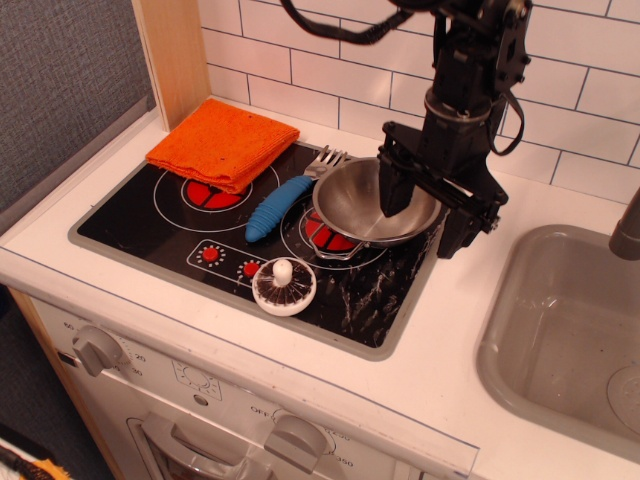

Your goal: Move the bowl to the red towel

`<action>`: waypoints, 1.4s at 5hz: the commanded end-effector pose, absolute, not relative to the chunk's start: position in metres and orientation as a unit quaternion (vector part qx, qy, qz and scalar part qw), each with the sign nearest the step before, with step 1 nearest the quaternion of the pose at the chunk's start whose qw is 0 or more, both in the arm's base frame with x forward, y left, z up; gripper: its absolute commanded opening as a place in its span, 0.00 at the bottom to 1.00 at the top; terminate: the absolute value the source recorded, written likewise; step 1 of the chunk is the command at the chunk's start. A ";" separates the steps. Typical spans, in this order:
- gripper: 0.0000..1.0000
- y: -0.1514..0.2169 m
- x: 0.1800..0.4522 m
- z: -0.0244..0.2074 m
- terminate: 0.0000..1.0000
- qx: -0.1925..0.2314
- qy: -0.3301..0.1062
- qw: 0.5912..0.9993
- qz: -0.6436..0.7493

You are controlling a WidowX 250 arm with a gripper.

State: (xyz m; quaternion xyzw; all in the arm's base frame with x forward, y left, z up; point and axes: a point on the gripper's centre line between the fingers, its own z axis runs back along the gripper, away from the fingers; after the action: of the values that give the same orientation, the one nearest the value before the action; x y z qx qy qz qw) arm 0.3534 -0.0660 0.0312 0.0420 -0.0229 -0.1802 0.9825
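Observation.image shows my tool (425, 212) spread open astride the right rim of the bowl (372, 203), one finger inside, one outside, placed for a rim pinch. I see the bowl on the right burner, well apart from the red towel (223, 143) at back left.

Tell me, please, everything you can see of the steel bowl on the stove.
The bowl is round, shiny bare metal, empty, and sits upright on the black stove top over the right burner ring. A thin wire loop handle shows at its near rim; the far one is hidden. The gripper is at its right rim, one finger inside the bowl and one outside, not visibly clamped. A fork with a blue handle lies at its left edge. The red towel is apart, to the left.
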 end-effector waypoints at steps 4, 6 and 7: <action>0.00 -0.055 0.347 0.098 0.00 0.016 -0.076 0.981 -0.178; 0.00 0.032 0.331 0.140 0.00 0.046 -0.086 0.988 -0.116; 0.00 0.080 0.331 0.129 0.00 0.066 -0.069 0.993 -0.073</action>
State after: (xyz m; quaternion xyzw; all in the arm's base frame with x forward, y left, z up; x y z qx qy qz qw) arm 0.3318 0.0870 0.1097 0.0575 -0.0416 -0.0659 0.9953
